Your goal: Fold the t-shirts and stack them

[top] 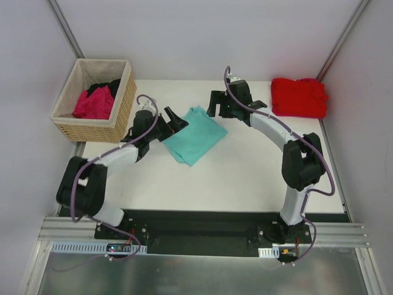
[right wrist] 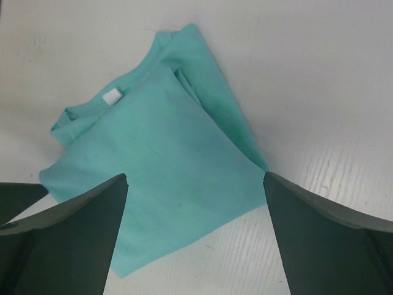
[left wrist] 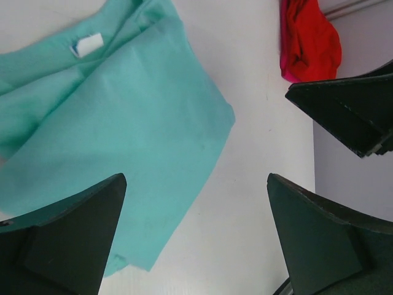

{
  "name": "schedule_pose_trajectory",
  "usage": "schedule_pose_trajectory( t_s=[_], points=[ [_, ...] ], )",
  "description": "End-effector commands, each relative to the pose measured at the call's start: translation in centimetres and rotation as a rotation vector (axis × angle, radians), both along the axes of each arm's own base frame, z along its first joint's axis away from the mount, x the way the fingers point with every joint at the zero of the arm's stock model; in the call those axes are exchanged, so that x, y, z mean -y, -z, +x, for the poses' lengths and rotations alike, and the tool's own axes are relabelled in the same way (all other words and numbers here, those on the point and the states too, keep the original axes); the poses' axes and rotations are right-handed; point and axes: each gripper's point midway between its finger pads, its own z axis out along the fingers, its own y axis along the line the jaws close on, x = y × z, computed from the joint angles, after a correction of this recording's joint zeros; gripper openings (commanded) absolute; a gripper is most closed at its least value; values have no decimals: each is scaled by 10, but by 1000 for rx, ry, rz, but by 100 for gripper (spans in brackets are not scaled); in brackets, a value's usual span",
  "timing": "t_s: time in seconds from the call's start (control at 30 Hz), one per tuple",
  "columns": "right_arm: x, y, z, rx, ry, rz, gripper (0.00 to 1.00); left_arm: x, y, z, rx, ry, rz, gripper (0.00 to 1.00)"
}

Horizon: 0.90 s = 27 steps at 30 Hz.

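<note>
A folded teal t-shirt (top: 195, 136) lies in the middle of the white table, its small white neck label (left wrist: 89, 44) facing up. My left gripper (top: 178, 120) hovers open over the shirt's left edge, and only cloth and table show between its fingers (left wrist: 196, 181). Just off the shirt's back right corner, my right gripper (top: 213, 106) stands open above the table, holding nothing (right wrist: 195, 178). A folded red t-shirt (top: 299, 97) rests at the table's back right corner. A magenta t-shirt (top: 93, 103) and a black one (top: 105, 86) lie crumpled in the basket.
The woven tan basket (top: 92, 129) with beige lining stands on the table's back left corner. Grey walls close in on the left, back and right. The right gripper's black fingers (left wrist: 350, 110) show at the right of the left wrist view.
</note>
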Motion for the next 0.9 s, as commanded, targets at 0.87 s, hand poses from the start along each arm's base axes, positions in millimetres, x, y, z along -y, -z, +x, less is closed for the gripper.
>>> schedule_pose_trajectory(
  t_s=[0.87],
  points=[
    [48, 3, -40, -37, 90, 10, 96, 41, 93, -110, -281, 352, 10, 99]
  ],
)
